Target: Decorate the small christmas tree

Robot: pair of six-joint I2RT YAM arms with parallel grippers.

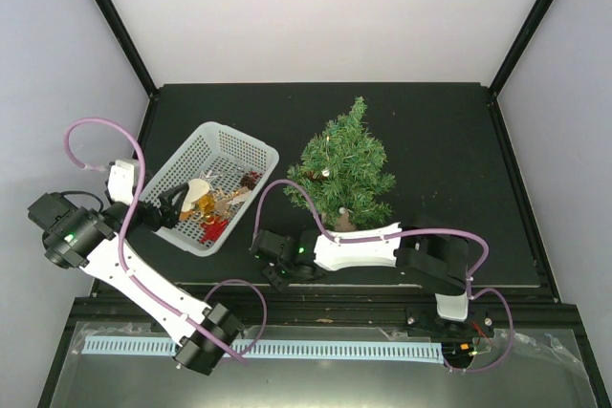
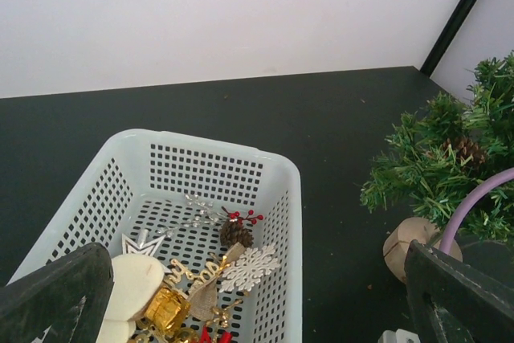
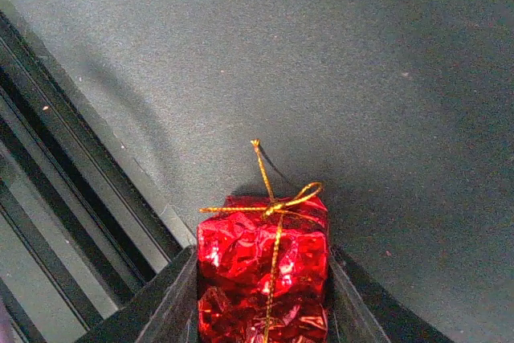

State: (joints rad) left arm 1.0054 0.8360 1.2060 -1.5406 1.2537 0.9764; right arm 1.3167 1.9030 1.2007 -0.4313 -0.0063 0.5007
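The small christmas tree [image 1: 346,171] stands upright near the middle of the black desk [image 1: 430,131]. Just to the left of the tree is a white basket [image 1: 244,143] with ornaments [image 2: 201,279] inside. The left fingers [image 2: 60,291] are spread wide above the near end of this basket. In front of the tree, low over the desk, the right fingers [image 3: 161,303] pinch a red gift box [image 3: 263,267] with gold string from both sides.
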